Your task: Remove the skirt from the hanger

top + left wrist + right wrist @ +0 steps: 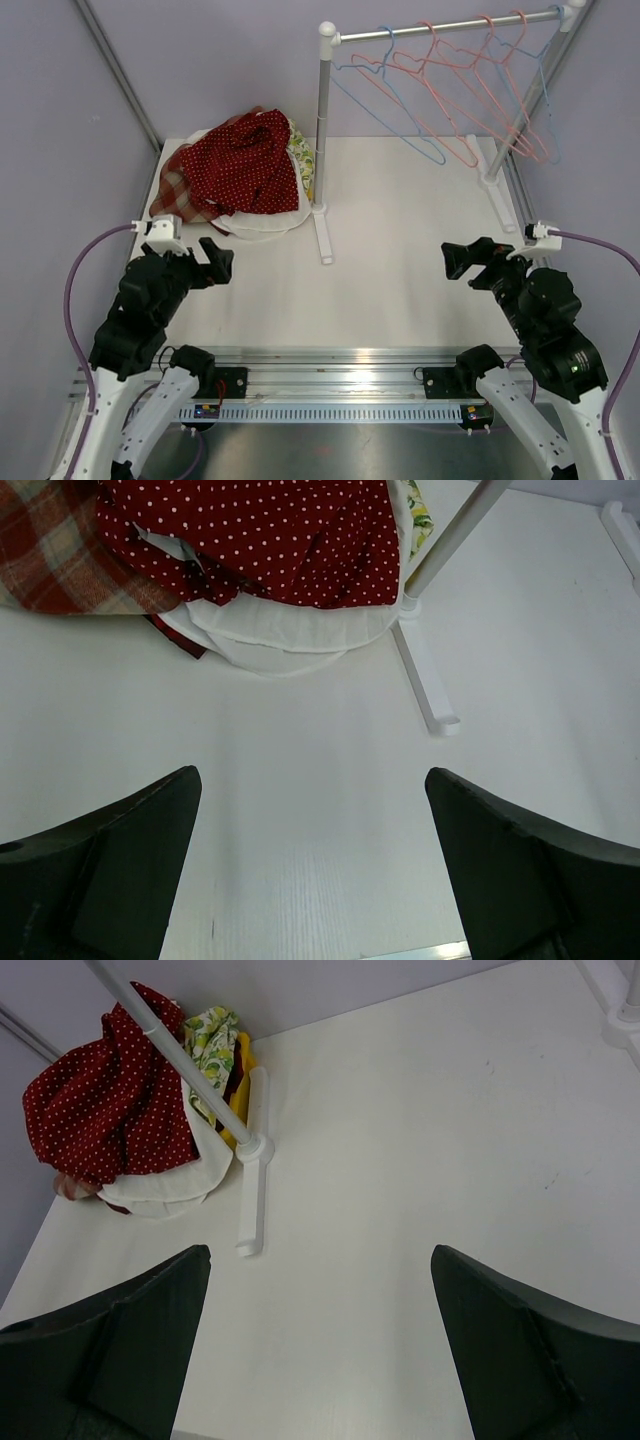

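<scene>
A red skirt with white dots (243,165) lies crumpled on a pile of clothes at the back left of the table; it also shows in the left wrist view (290,540) and the right wrist view (100,1110). Several empty pink and blue wire hangers (455,90) hang on the rail (440,28) at the back right; none carries a garment. My left gripper (218,262) is open and empty near the front left. My right gripper (460,262) is open and empty near the front right.
The pile also holds a plaid garment (172,190), a white one (262,222) and a yellow-green printed one (303,160). The rack's left post (322,120) stands on a white foot (323,235) mid-table; its right foot (500,195) lies by the right edge.
</scene>
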You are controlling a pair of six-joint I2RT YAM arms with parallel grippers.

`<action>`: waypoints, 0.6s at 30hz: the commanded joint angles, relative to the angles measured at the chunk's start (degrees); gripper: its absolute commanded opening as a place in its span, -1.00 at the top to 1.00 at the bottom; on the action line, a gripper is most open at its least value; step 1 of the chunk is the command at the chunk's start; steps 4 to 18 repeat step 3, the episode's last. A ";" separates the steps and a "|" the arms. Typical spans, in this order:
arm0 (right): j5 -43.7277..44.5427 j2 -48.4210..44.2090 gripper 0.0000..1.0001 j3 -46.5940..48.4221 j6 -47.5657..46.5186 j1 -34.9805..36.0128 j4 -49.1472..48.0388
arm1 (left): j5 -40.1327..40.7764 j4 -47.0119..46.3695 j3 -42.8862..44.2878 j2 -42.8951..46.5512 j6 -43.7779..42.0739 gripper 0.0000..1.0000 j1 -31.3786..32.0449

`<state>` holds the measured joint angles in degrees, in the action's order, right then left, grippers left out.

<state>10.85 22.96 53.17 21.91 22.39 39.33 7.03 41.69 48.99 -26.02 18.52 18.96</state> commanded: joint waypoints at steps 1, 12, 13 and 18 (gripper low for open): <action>-1.09 -0.46 -0.99 -0.08 -0.82 0.02 -1.27 | 1.41 -1.00 0.31 -1.22 0.64 -0.98 0.02; -1.36 -0.46 -0.99 0.01 -0.90 0.02 -1.19 | 0.45 -1.26 0.66 -1.05 -0.24 -0.98 0.02; -1.36 -0.46 -0.99 0.01 -0.90 0.02 -1.19 | 0.45 -1.26 0.66 -1.05 -0.24 -0.98 0.02; -1.36 -0.46 -0.99 0.01 -0.90 0.02 -1.19 | 0.45 -1.26 0.66 -1.05 -0.24 -0.98 0.02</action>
